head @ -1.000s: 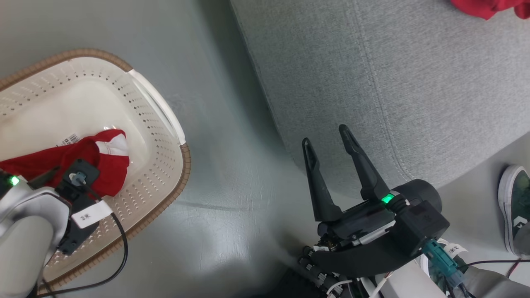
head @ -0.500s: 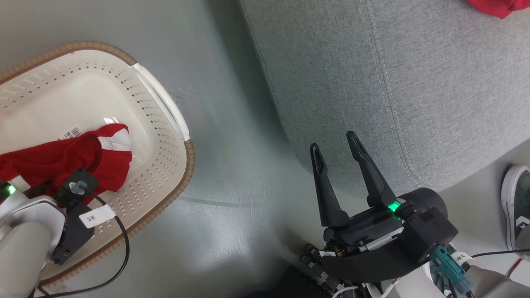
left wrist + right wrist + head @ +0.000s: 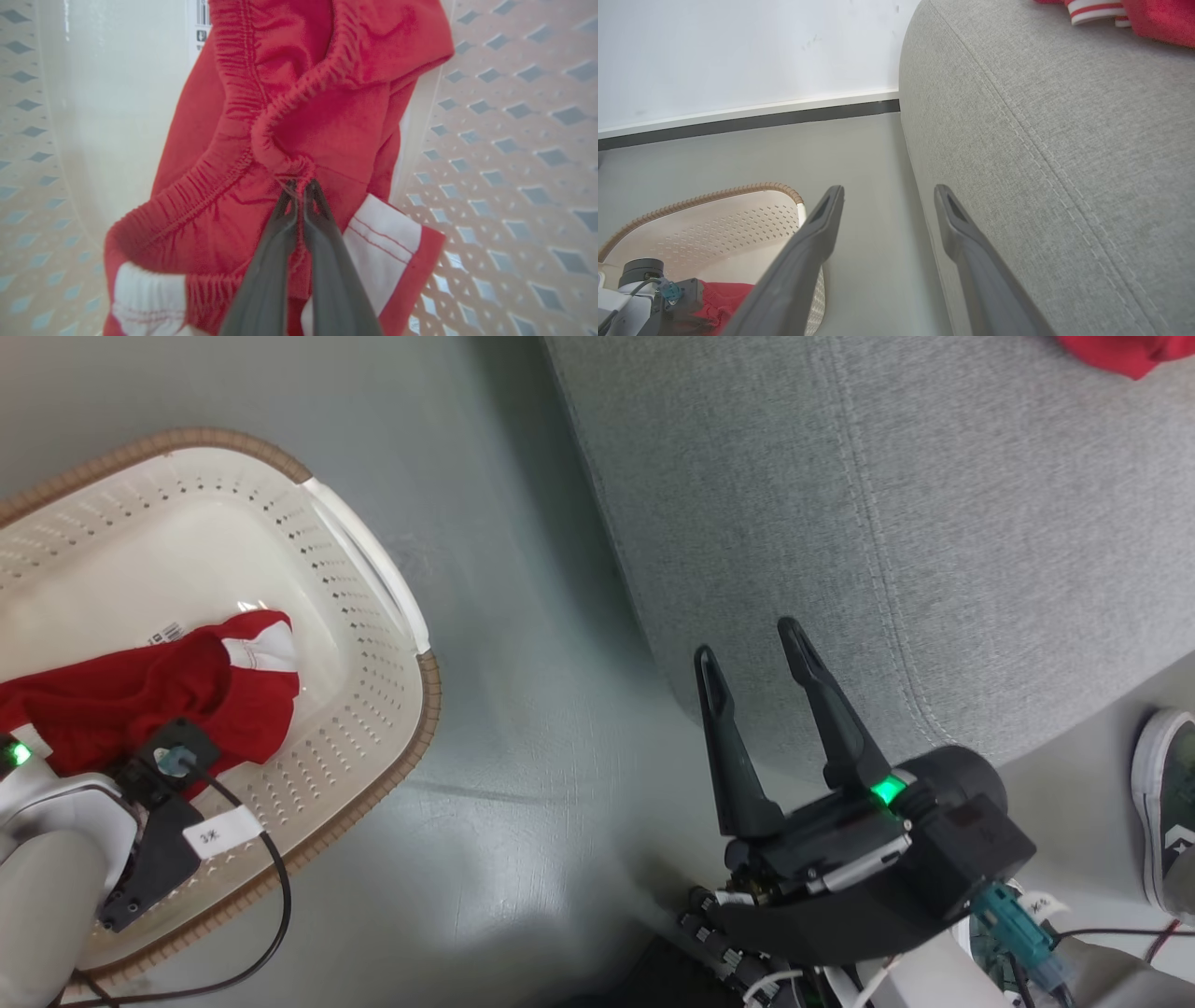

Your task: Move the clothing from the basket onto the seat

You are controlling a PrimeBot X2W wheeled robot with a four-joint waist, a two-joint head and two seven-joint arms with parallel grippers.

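Inside basket point(image 3: 514, 140), left claw point(image 3: 300, 187) clamped clothing point(image 3: 336, 121)

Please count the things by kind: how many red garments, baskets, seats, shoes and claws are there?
Red garments: 2
Basket: 1
Seat: 1
Shoe: 1
Left claw, right claw: 2
Total: 7

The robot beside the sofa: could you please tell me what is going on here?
The left gripper is shut on the gathered waistband of a red garment that lies in the basket, not yet lifted out. A second red garment already lies on the grey seat. The right gripper is open and holds nothing, poised by the seat's edge.
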